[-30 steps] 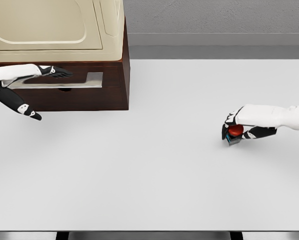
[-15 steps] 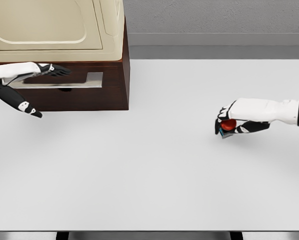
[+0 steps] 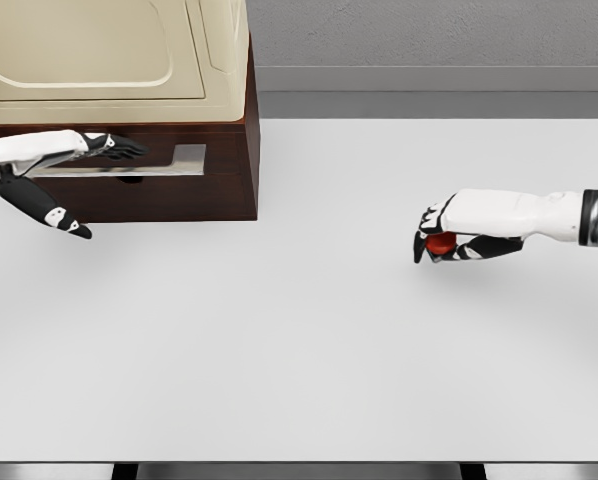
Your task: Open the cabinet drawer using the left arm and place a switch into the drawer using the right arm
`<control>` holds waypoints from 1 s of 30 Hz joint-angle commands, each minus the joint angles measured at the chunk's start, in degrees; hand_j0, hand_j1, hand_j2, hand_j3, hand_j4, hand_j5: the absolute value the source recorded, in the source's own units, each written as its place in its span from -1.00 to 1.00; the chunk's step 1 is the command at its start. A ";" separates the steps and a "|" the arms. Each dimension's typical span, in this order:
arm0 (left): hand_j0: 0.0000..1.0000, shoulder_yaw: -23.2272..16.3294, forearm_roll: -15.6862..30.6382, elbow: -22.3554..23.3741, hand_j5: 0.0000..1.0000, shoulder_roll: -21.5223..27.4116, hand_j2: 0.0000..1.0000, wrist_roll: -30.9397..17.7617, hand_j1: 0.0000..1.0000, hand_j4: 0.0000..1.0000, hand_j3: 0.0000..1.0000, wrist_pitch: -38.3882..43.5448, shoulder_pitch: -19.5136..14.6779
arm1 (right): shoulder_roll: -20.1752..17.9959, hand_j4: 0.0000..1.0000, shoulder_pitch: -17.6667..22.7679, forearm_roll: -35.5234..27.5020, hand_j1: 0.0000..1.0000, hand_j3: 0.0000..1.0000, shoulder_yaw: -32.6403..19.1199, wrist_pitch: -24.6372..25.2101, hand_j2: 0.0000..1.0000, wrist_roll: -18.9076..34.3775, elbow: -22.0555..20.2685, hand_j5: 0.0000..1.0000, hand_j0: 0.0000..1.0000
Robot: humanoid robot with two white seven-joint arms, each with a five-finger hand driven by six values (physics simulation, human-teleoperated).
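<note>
Right hand (image 3: 447, 238) at mid-right of the white tabletop (image 3: 309, 350), arm coming in from the right edge, forearm roughly level. Its fingers (image 3: 422, 243) are curled around the switch (image 3: 440, 243), a small red object showing between palm and thumb; only the red part is visible, the rest is covered by the hand. A soft shadow lies on the tabletop below the hand; cannot tell if the switch touches the surface.

Left hand (image 3: 104, 147) at upper left, arm entering from the left edge. Fingers extended flat and held together, gripping nothing, lying over the left part of the silver handle plate (image 3: 174, 160) on the drawer (image 3: 159, 185) front. Contact with the plate can't be judged. Thumb (image 3: 49, 210) hangs down and out over the dark front panel.

Cabinet (image 3: 129, 60) sits at the far left corner of the tabletop: cream upper body with a rounded panel, dark brown wooden base below. Drawer front looks flush with the base, no gap visible. The switch and right hand are well apart from the cabinet, across the tabletop. Grey wall (image 3: 429, 35) behind.
</note>
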 commanded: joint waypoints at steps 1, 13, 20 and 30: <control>0.96 0.05 0.31 0.05 0.96 -0.12 0.96 0.01 0.96 0.96 0.96 0.06 0.00 | 0.14 0.02 0.00 -0.41 0.02 0.02 -0.03 0.13 0.02 -0.02 -0.11 0.02 0.02; 0.97 6.55 1.01 -0.65 0.97 0.50 0.97 0.01 0.97 0.97 0.97 -0.03 6.77 | 2.25 0.02 -1.23 -0.50 0.02 0.02 -0.03 0.21 0.02 -0.02 -0.11 0.02 0.02; 0.97 6.38 1.10 -1.09 0.97 0.76 0.97 0.01 0.97 0.97 0.97 0.06 7.56 | 2.86 0.02 -2.02 -0.50 0.02 0.02 0.06 0.21 0.02 -0.02 -0.20 0.02 0.02; 0.97 6.47 1.28 -3.37 0.97 2.52 0.97 0.01 0.97 0.97 0.97 0.06 8.44 | 4.27 0.01 -2.99 -0.59 0.01 0.01 0.06 0.30 0.01 -0.02 -0.29 0.01 0.01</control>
